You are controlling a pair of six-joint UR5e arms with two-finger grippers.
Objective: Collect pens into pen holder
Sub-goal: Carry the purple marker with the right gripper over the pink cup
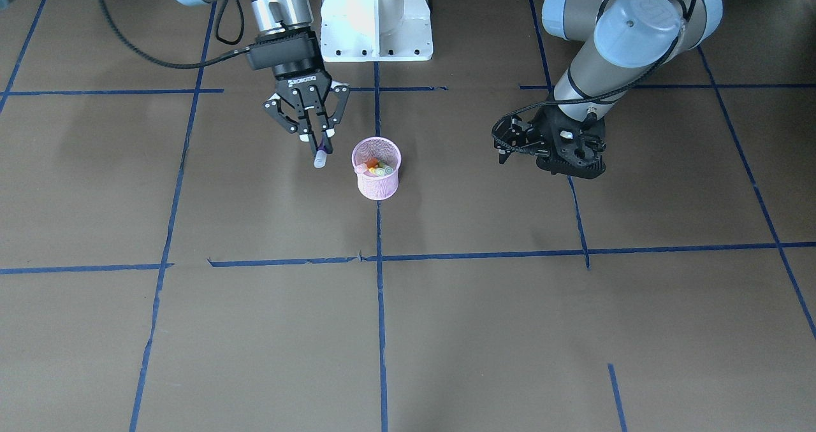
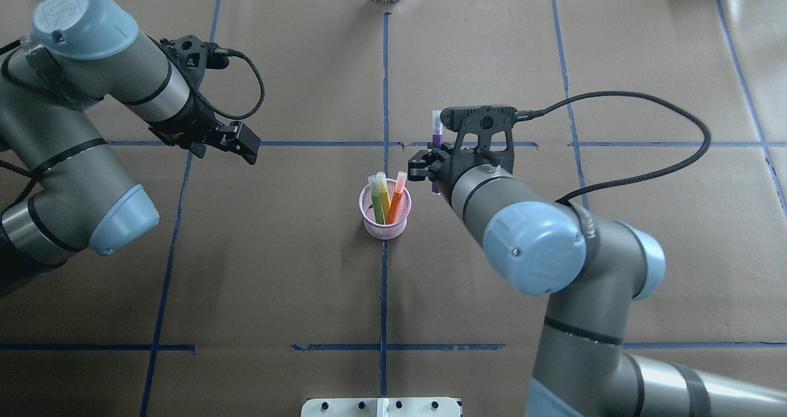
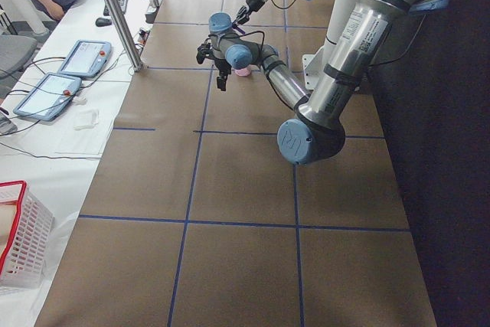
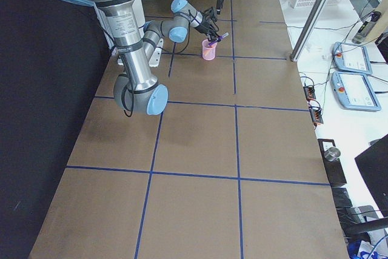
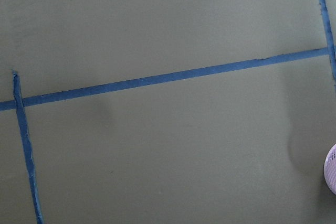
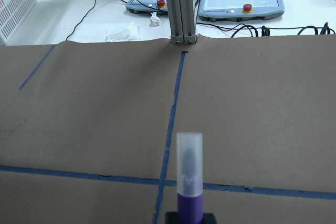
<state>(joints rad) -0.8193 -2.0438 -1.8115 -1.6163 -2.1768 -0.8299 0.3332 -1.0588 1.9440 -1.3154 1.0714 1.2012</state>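
The pink mesh pen holder stands upright at the table's middle and also shows in the front view. A green pen, a yellowish pen and an orange pen stand in it, caps up. My right gripper is shut on the purple pen, which it holds above the table just beside the holder, on its right-arm side. The pen's pale cap points away from the wrist. My left gripper is apart from the holder on the other side and looks open and empty.
Brown paper with blue tape lines covers the table. The white robot base stands behind the holder. The holder's edge shows at the right border of the left wrist view. Control tablets lie beyond the table's far edge.
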